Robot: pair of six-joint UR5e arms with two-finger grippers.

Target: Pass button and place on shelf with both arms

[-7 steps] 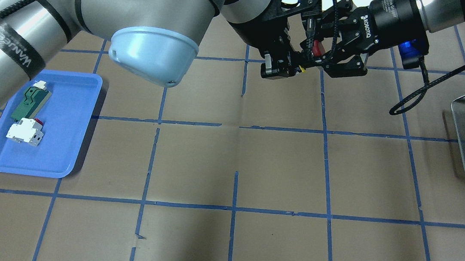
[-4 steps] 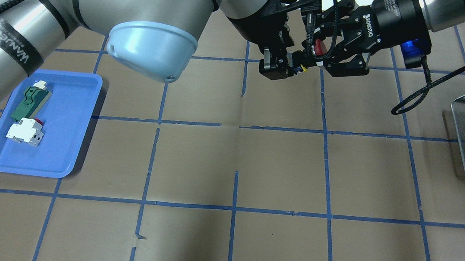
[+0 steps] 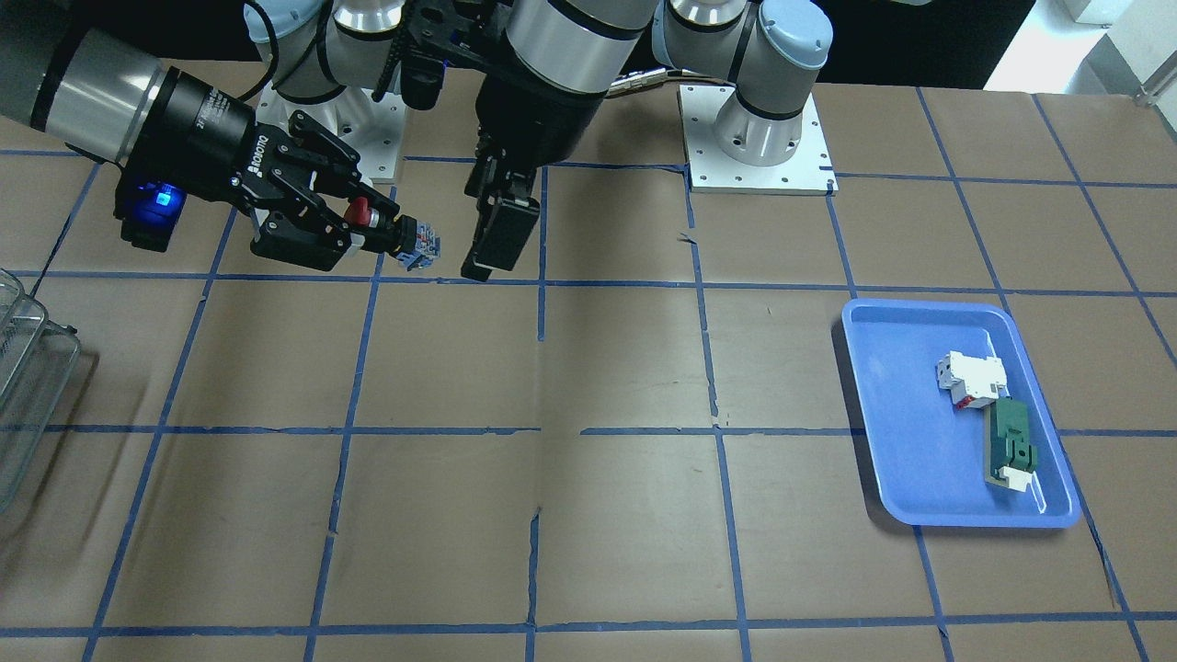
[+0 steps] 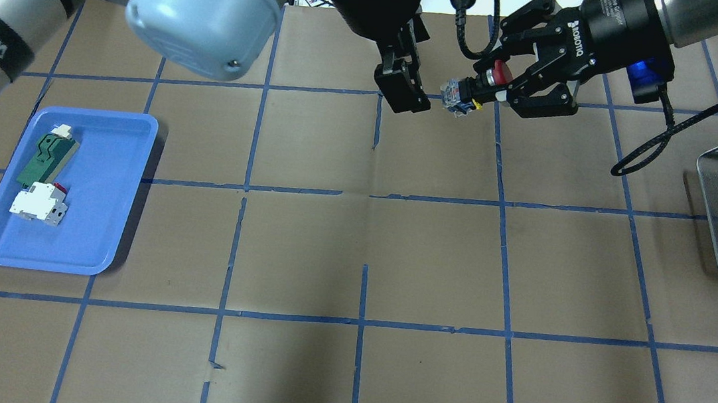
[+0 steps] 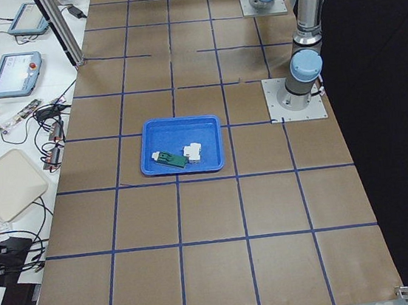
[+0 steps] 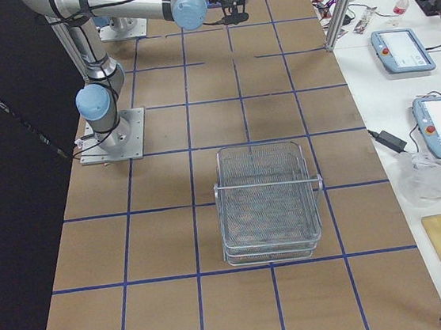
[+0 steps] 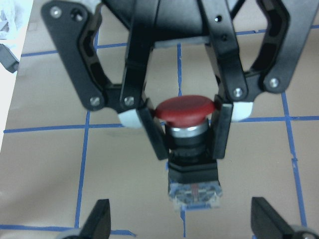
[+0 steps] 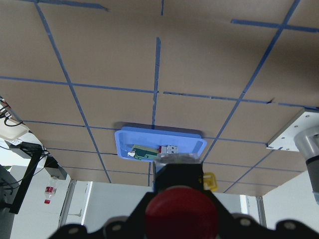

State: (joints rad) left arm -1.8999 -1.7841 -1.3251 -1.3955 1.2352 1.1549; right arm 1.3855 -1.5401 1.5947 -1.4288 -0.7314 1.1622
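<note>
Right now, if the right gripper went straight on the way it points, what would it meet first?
Probably the left gripper, open just ahead. The button clamped in the right gripper sticks out in front, so its rear block would touch first. Overhead and front views agree on that line; height uncertain.

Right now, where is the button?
In the overhead view the button hangs over the table's far middle, clamped in the right claw, with the open left claw just to its left, apart from it.
</note>
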